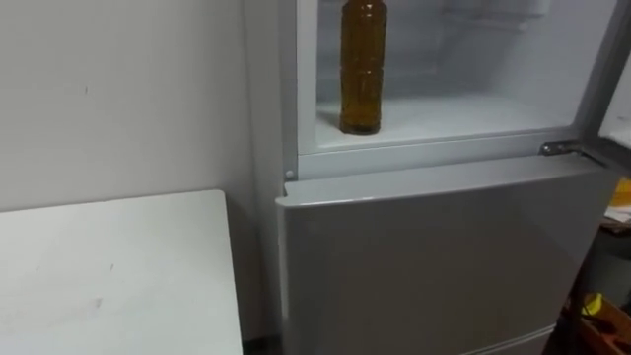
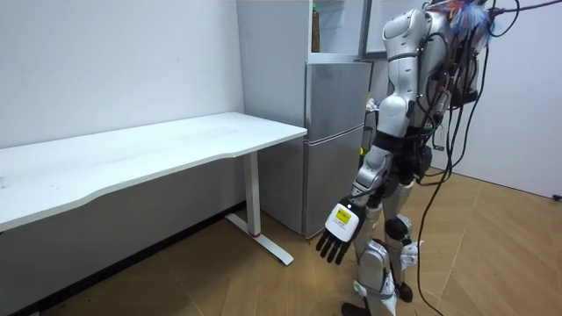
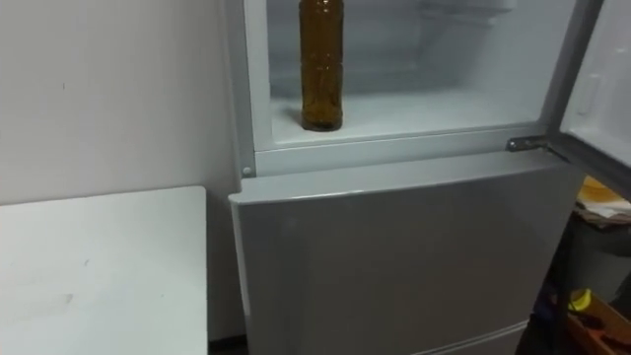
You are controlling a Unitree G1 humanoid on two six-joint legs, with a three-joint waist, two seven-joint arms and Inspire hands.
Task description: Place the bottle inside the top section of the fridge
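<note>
The tall amber-brown plastic bottle (image 1: 362, 69) stands upright on the white floor of the open upper fridge compartment (image 1: 463, 113), at about 12 o'clock in the eye views and near the compartment's front left corner. The white upper door (image 3: 601, 89) hangs open at 2 o'clock. Below, the flat grey lower fridge door (image 1: 444, 256) is shut. A white flat-topped counter (image 1: 108, 276) lies at 8 o'clock, just beside the fridge. The robot stands facing the fridge, and its left robot hand (image 2: 338, 230) hangs by its thigh with straight, empty fingers.
</note>
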